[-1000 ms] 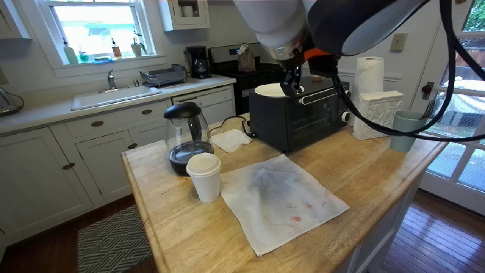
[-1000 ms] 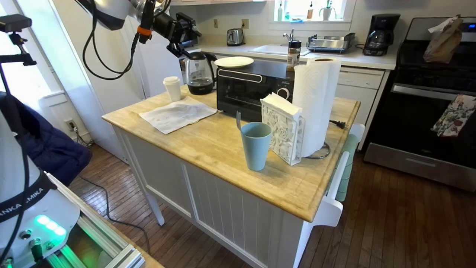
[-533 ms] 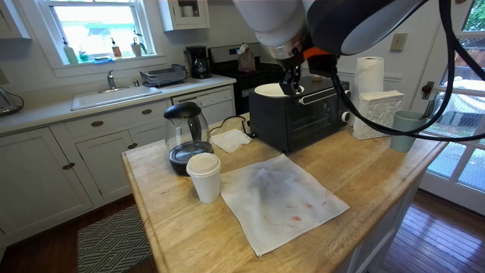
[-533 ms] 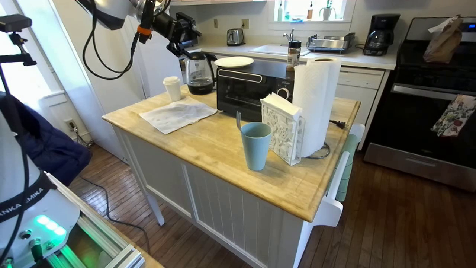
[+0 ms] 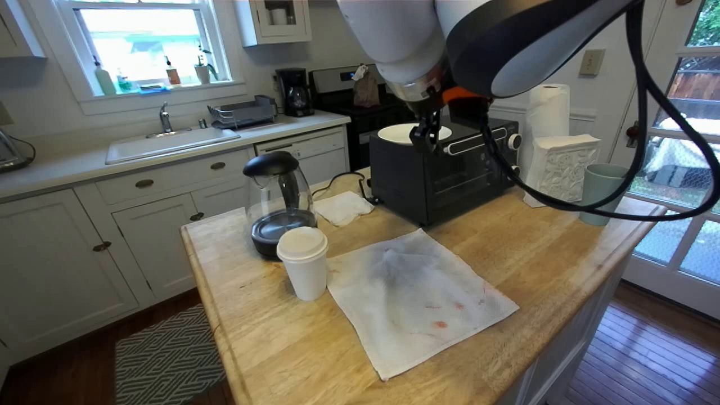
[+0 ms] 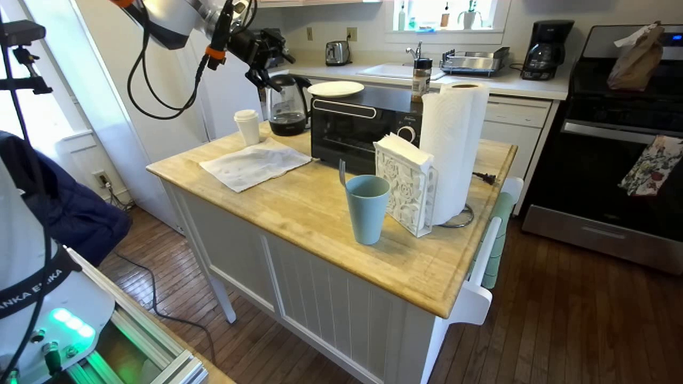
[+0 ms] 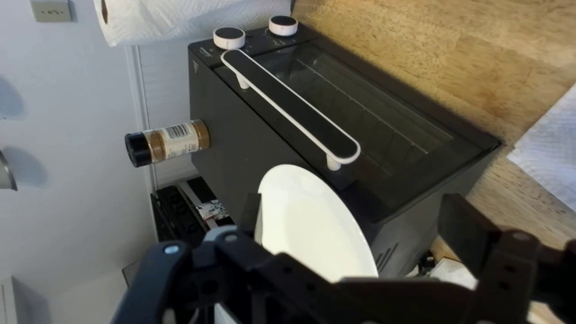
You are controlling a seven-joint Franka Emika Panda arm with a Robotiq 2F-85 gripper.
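Near the white plate (image 7: 310,220) atop the toaster oven (image 5: 455,177), the tool (image 7: 352,209) hangs wide and empty; depth's hard to judge, so slow and level!

From here I read "ANKA E" and then "KA" in pale letters on the dark band (image 6: 26,288) of the arm's base (image 6: 64,296) in an exterior view. In the wrist view I make out a barcode (image 7: 177,131) on the spice jar (image 7: 168,143), near one end edge of the toaster oven (image 7: 238,139), and a small triangular sign (image 7: 195,66) by that end's front corner. The print (image 7: 205,51) on the control panel (image 7: 258,46) is too small to read.
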